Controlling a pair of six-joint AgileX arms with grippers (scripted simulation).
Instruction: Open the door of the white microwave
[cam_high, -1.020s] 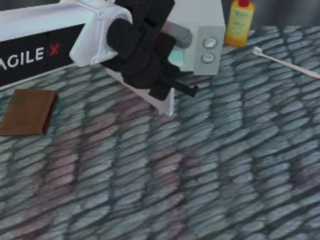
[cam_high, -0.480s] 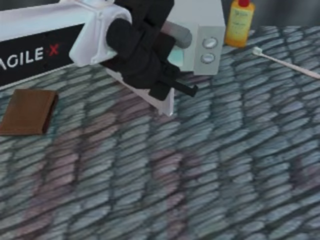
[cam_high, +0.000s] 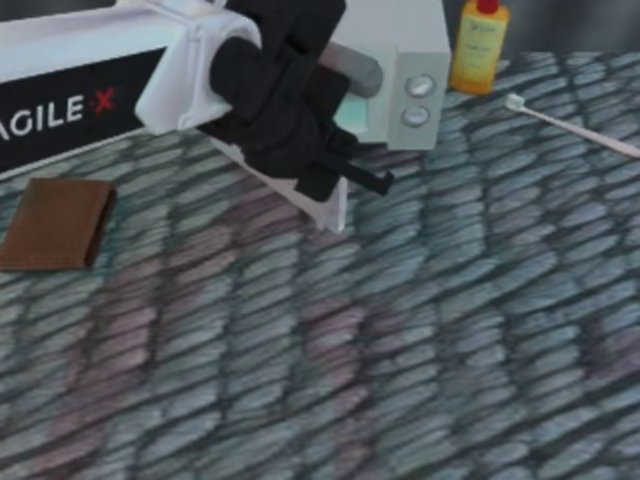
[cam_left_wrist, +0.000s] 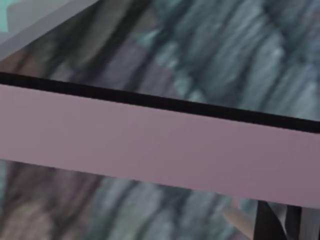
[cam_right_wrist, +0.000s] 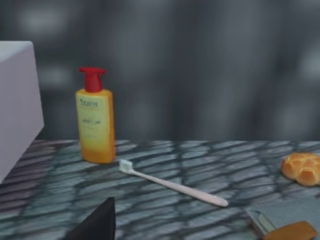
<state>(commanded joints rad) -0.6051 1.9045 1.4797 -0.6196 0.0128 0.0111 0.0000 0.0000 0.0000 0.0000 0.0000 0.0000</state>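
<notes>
Your left pincer (cam_high: 372, 180), grip state unclear, has nudged the door (cam_high: 318, 205) slightly wider off the microwave (cam_high: 418, 50); keep swinging.

The top view looks down at a slant on the counter (cam_high: 400, 350). The left wrist view sits hard against the door (cam_left_wrist: 160, 145). The right wrist view looks level across the counter, sharing the toothbrush (cam_right_wrist: 172, 185) beside the orange bottle (cam_right_wrist: 95, 122) with the top view.

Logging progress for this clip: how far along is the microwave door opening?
Done: the door is swung well out from the white microwave, teal interior showing. In hand: the left gripper is at the door's free edge. Left: any further swing and letting go. The right arm is outside the top view.
</notes>
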